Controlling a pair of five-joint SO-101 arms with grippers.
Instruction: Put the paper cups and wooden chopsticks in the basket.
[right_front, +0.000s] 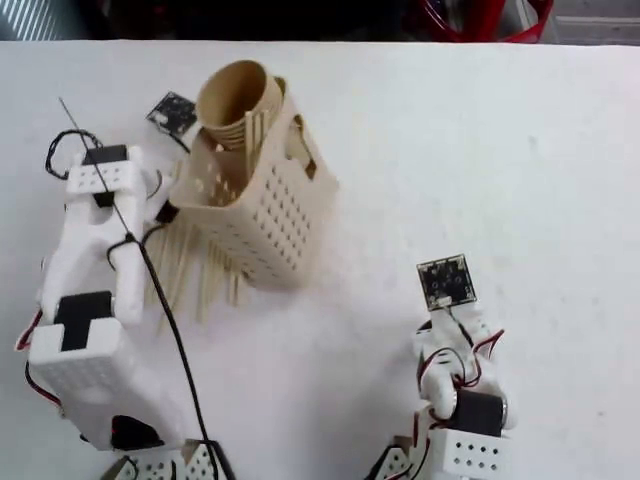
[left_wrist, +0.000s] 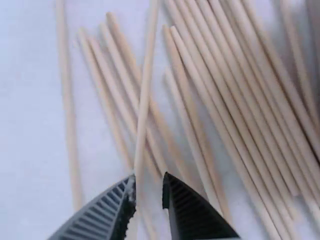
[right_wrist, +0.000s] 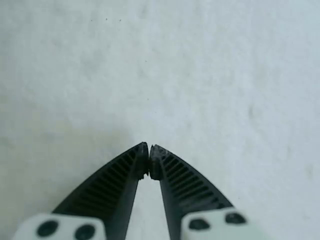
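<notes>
**Cup in the basket, chopsticks on the worktop**

The basket (right_front: 265, 215) leans in the upper left of the frame with a paper cup (right_front: 238, 100) inside. The wooden chopsticks (right_front: 195, 275) lie spread on the worktop (right_front: 480, 150) at its lower left. The left end effector (left_wrist: 149, 192) is a little apart around one chopstick (left_wrist: 145, 100). The right end effector (right_wrist: 149, 162), lower right, is clenched on nothing.

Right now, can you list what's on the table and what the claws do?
Basket: cream perforated plastic basket, tilted, on the white table
Cup: brown paper cup sticking out of the basket
Chopsticks: pale wooden chopsticks loose on the table by the basket
Left claw: slightly open, one chopstick between its tips
Right claw: shut, over bare table
</notes>
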